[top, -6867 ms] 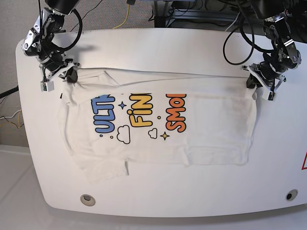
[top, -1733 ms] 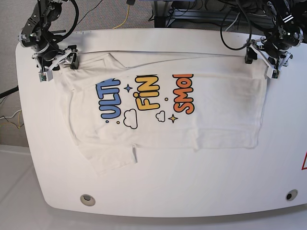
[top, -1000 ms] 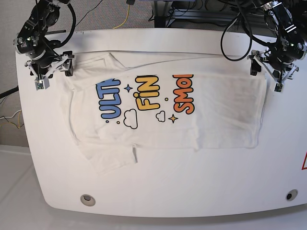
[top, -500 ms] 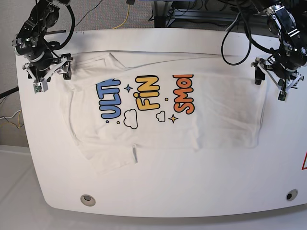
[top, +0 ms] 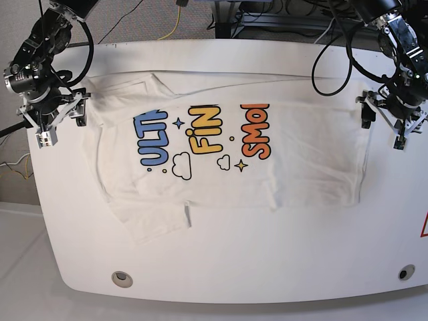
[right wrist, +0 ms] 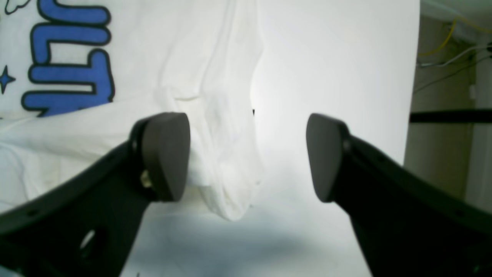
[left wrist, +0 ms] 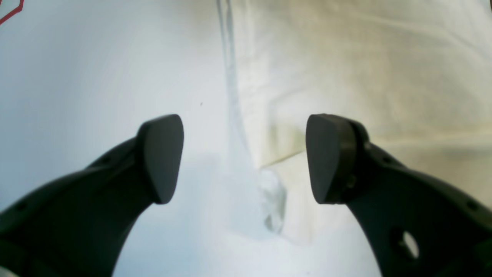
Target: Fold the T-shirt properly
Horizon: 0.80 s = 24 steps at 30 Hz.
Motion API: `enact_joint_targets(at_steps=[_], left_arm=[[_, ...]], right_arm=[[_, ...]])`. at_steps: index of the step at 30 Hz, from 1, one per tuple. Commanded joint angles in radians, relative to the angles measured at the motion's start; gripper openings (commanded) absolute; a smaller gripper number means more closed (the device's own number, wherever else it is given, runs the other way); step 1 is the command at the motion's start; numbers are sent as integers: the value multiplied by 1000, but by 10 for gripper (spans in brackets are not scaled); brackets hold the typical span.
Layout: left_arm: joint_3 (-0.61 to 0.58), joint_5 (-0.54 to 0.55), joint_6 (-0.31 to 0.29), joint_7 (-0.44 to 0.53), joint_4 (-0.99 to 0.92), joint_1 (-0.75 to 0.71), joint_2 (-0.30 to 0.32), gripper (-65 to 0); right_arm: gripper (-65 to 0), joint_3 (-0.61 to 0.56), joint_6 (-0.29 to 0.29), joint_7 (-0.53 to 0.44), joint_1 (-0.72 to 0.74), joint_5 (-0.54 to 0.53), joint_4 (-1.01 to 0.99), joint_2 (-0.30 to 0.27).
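White and rounded at its corners, the table (top: 221, 267) fills most of the base view, with grey floor and loose cables (top: 175, 19) showing beyond its far edge. Spread flat across the middle of it lies the T-shirt (top: 301, 154), white, with blue, yellow and orange lettering, small clouds and stars on the part facing up; only the starts of the words show, cut off at a fold line along the shirt's far side. One sleeve (top: 150, 221) sticks out toward the near edge of the table. The left gripper (top: 386, 125) hangs just off the shirt's hem edge, its jaws spread wide with nothing between them; in the left wrist view one finger (left wrist: 163, 154) is over bare table and the other over cloth, with the shirt's edge (left wrist: 234, 96) running between them. The right gripper (top: 59, 124) sits at the opposite end, beside the shoulder region, its jaws likewise parted and empty. In the right wrist view a rumpled lobe of fabric (right wrist: 226, 154) lies between the fingers, near one pad (right wrist: 165, 154), though whether that pad touches the cloth is hard to say from this angle. Blue letters (right wrist: 69, 61) appear at the upper left of that view.
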State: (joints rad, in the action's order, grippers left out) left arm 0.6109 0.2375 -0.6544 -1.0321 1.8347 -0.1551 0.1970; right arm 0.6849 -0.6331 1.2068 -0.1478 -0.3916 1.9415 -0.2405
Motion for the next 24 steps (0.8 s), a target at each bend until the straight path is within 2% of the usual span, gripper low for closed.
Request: enact_joint_targets(at_steps=[1, 11, 19, 21, 24], left_arm=[[5, 7, 2, 16, 24, 4, 15, -182], [5, 6, 3, 22, 24, -28, -27, -182], [-39, 6, 5, 22, 24, -24, -29, -182], [-52, 6, 5, 22, 24, -21, -29, -182], [-65, 6, 41, 23, 24, -19, -29, -182]], right_arm=[[-204, 5, -3, 2, 7, 1, 20, -24], [-204, -38, 5, 14, 12, 7, 20, -21], [-214, -104, 117, 14, 23, 1, 20, -24], [-220, -113, 131, 15, 35, 0, 20, -26], [-231, -121, 138, 15, 47, 6, 20, -26]])
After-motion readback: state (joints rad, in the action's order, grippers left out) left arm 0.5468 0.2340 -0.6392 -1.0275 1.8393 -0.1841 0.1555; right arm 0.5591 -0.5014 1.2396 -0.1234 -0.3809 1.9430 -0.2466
